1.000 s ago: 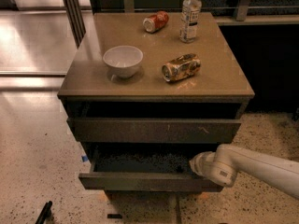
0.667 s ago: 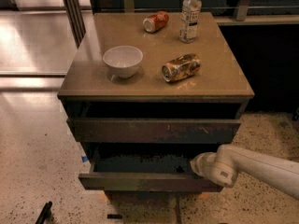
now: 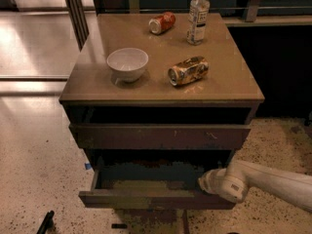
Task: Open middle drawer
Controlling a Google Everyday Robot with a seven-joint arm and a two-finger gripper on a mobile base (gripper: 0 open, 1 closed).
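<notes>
- Camera view: you look down on the cabinet from its front. Your arm enters low from the right edge of view and runs almost level toward the left.
- The arm's pale, rounded wrist end sits at the cabinet's lower right front corner. The gripper at its tip is over the right end of the middle drawer, just behind the drawer's front board.
- The gripper is closed, but you cannot tell whether it has hold of the drawer, because its tip merges with the dark inside.
- The middle drawer stands pulled out past the cabinet's face, with its shallow greenish-brown tray exposed behind the long dark front. Only its right end meets the gripper, and the left and middle lie free of the arm.
- The top drawer front, with pale scratches near its right, sits above the gripper and apart from it.
- The wrist covers the middle drawer's right end, and the right edge of view cuts off the arm. The back of the tray is in shadow, and what lies under the drawer is hard to make out.
- On the cabinet top, well apart from the gripper, are a white bowl, a gold can on its side, a red can on its side and an upright bottle.
</notes>
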